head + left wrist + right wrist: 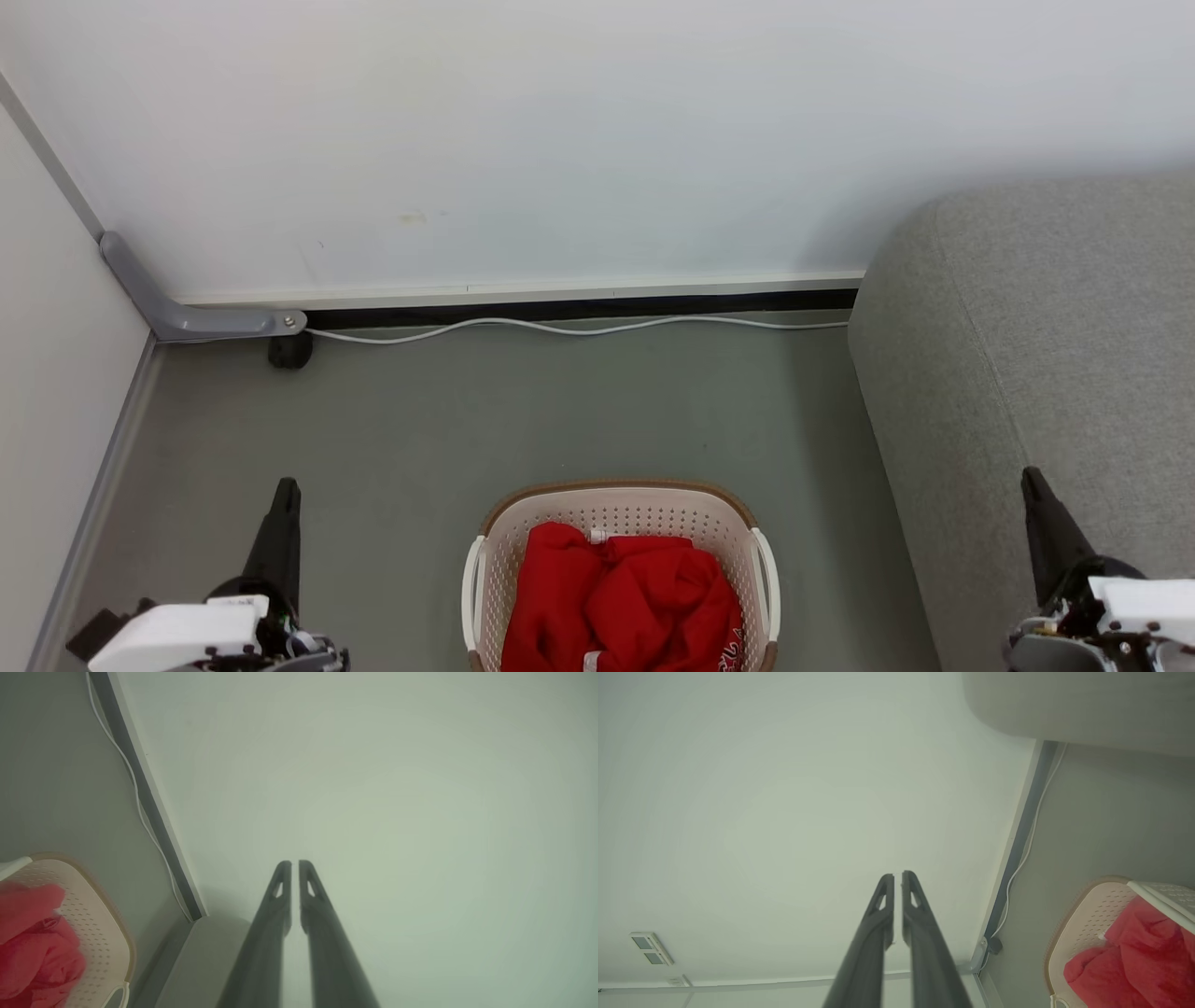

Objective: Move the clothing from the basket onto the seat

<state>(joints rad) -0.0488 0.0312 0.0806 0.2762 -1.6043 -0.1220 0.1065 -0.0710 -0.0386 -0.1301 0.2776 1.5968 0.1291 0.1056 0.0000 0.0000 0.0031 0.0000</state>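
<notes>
The red clothing [621, 597] lies bunched inside the cream basket [616, 497], covering most of its bottom. The basket stands on the grey floor [467, 420], with the grey seat [1046, 355] near it at three o'clock. The left gripper [286, 490] hangs at the basket's nine o'clock and the right gripper [1033, 481] at three o'clock, each with jaws drawn almost together, holding nothing.

Red clothing [625, 597]; cream perforated basket [616, 513], brown rim; grey woven seat [1036, 355]; white cable [579, 327].
</notes>
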